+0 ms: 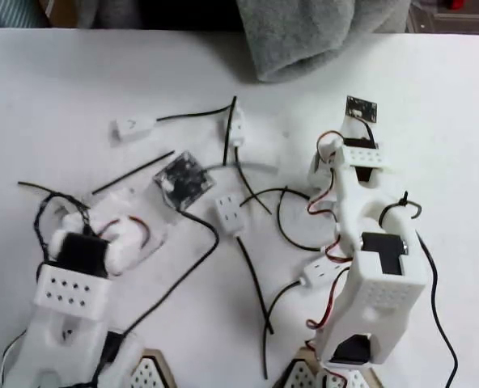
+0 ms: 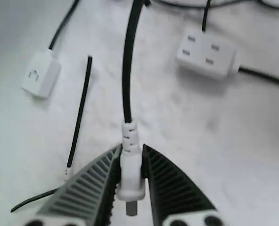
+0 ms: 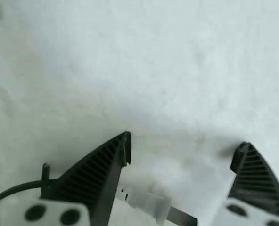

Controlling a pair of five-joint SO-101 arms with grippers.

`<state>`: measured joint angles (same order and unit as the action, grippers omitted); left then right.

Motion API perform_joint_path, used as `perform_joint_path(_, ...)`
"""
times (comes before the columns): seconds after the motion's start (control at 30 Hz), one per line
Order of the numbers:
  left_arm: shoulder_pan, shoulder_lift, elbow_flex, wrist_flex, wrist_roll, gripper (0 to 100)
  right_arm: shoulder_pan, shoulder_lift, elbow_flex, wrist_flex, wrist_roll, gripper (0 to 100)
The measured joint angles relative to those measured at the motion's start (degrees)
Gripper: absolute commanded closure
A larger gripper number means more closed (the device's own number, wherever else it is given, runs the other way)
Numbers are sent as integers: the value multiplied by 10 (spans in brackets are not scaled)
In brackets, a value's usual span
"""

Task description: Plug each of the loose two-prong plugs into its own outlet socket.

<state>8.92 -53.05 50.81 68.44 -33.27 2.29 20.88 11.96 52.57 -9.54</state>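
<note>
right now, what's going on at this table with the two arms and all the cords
The left claw is shut on a white plug with a black cord, holding it over the table. A white socket block lies a little ahead of it, its slots empty. The right claw is open, low over the table. So one plug is in hand and not yet plugged in.

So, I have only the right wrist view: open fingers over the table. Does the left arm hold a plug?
Observer: Yes, the left fingers are shut on a white plug; its black cable runs away over the table.
Operator: And is there a free socket near?
Observer: A white socket lies on the table, apart from the plug, and its slots are empty.
</note>
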Motion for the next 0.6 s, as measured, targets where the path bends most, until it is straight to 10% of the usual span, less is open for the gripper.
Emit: perform_joint_path(0.6, 18, -164, -70, -299, 484, 976, 0, 0, 0, -4, 0, 658)
